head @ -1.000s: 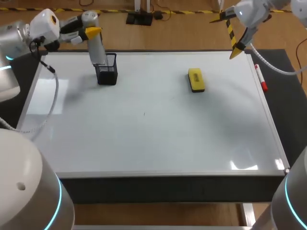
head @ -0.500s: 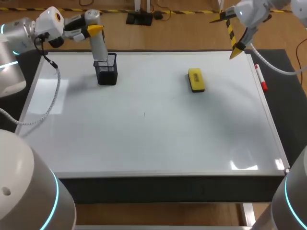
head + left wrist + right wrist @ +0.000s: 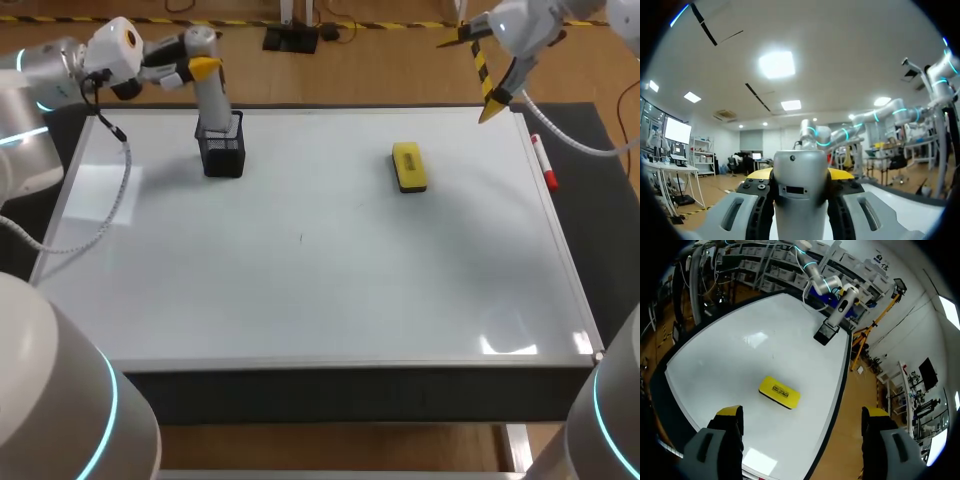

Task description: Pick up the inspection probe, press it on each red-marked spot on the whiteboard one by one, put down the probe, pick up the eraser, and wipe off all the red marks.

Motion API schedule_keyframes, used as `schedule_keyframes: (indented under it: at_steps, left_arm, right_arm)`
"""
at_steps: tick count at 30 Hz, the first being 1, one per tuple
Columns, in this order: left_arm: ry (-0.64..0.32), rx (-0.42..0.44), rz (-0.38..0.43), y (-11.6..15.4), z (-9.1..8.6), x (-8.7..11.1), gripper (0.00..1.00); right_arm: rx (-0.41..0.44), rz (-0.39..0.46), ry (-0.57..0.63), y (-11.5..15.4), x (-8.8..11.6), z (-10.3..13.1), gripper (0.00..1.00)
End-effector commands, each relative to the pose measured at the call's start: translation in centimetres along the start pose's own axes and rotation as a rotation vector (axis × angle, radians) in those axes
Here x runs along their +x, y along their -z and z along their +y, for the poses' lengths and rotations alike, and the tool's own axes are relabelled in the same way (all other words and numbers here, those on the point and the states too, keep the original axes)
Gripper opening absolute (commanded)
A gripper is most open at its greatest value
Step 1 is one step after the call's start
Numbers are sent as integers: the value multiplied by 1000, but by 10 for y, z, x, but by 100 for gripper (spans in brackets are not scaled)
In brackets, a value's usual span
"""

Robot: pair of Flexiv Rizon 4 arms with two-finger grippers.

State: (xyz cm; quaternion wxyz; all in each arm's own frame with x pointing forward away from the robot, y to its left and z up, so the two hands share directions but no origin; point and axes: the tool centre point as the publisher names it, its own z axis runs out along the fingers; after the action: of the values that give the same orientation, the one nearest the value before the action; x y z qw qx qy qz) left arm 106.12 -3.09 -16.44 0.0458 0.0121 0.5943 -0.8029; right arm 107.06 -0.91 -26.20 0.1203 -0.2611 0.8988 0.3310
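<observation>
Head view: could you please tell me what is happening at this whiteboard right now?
The left pincer is shut on the grey inspection probe, whose lower end stands at the black mesh holder near the whiteboard's far left. The right pincer hangs open above the far right corner. The yellow eraser lies untouched on the board. No red marks are discernible.

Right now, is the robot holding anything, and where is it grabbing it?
The left gripper grips the grey probe around its upper part. The right gripper holds nothing.

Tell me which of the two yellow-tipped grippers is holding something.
The left gripper, shut on the grey cylindrical probe; the right gripper hangs open, empty.
</observation>
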Motion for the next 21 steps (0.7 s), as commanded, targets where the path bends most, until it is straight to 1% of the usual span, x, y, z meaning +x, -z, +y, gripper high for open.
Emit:
schedule_keyframes:
  at_steps: [1,15,21]
  left_arm:
    - [5,7,29,1,6,-5,0]
    - [21,-6,-7,11,28,-7,0]
    - [15,-11,-5,14,38,-8,0]
  right_arm:
    - [4,4,1,1,0,0,100]
    - [4,4,1,1,0,0,100]
    - [4,4,1,1,0,0,100]
